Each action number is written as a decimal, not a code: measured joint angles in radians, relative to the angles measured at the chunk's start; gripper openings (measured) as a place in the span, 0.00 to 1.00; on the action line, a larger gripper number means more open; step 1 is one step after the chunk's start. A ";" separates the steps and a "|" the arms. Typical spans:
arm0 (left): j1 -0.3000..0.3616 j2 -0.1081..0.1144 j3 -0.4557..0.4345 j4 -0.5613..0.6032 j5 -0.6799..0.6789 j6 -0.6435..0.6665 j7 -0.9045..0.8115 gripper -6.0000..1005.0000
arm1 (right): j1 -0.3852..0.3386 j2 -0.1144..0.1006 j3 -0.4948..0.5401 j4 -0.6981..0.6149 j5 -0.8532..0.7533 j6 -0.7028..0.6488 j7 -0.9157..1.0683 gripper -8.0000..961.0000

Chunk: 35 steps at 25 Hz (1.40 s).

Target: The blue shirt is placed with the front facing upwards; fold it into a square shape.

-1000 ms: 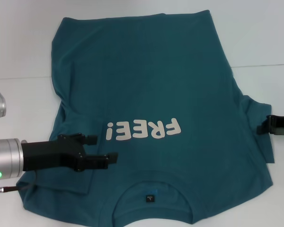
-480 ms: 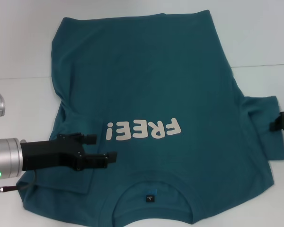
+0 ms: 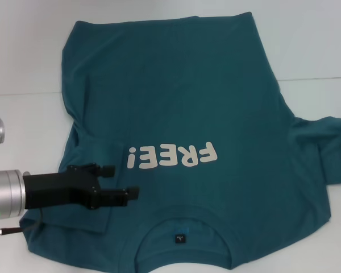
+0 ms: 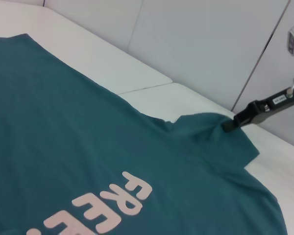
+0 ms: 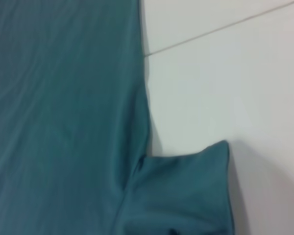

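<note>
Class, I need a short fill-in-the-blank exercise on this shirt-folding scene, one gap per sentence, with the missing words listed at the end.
1. The cream lettering on the dark teal-blue cotton T-shirt spells ____.
2. The T-shirt lies on a ____ table.
3. The left gripper, its black fingers apart, is above the ____ sleeve.
4. The right gripper holds the tip of the right ____.

Missing words: FREE!; white; left; sleeve

Bright, even overhead light; soft shadows, slightly blurred wrist views.
</note>
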 joint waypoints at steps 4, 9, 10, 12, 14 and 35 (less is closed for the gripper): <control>0.001 0.000 0.000 0.000 0.016 0.001 0.000 0.92 | 0.006 -0.016 0.002 0.000 0.000 -0.007 0.003 0.03; 0.001 -0.002 0.004 0.000 0.020 0.002 0.000 0.92 | 0.016 -0.032 0.002 0.000 0.000 -0.009 0.005 0.03; 0.001 -0.002 0.004 0.000 0.020 0.002 0.000 0.92 | 0.020 -0.034 0.002 -0.001 0.000 -0.011 0.005 0.03; 0.001 -0.002 0.005 0.000 0.021 0.002 0.000 0.92 | 0.023 -0.036 0.002 -0.002 -0.001 -0.014 0.005 0.03; 0.000 -0.001 0.007 0.001 0.022 0.003 0.000 0.92 | 0.034 -0.037 -0.003 -0.020 -0.006 -0.032 0.013 0.03; -0.007 0.000 0.009 0.008 0.048 0.007 0.000 0.91 | 0.192 0.002 -0.067 -0.101 -0.098 -0.147 0.076 0.03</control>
